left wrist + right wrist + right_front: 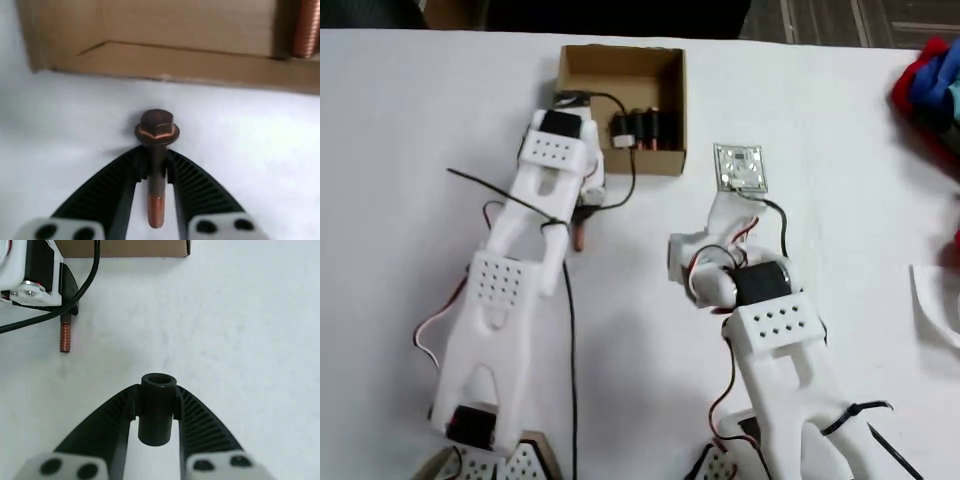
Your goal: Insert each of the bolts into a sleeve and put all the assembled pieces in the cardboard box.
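Note:
The cardboard box (620, 62) stands at the table's far middle, with dark assembled pieces (642, 128) lying inside against its near wall. My left gripper (156, 160) is shut on a copper bolt (156, 131), just in front of the box (150, 55). The bolt's threaded end (579, 237) points back toward the near edge of the table. My right gripper (156, 395) is shut on a black sleeve (156, 410) with its open bore facing forward. It is to the right of the left gripper. In the right wrist view the bolt's thread (65, 337) hangs from the left gripper.
The right arm (770, 320) lies right of the left arm (520, 270), with black cables trailing over both. Coloured cloth (930, 80) sits at the far right edge. A white curved object (932, 305) lies lower on that edge.

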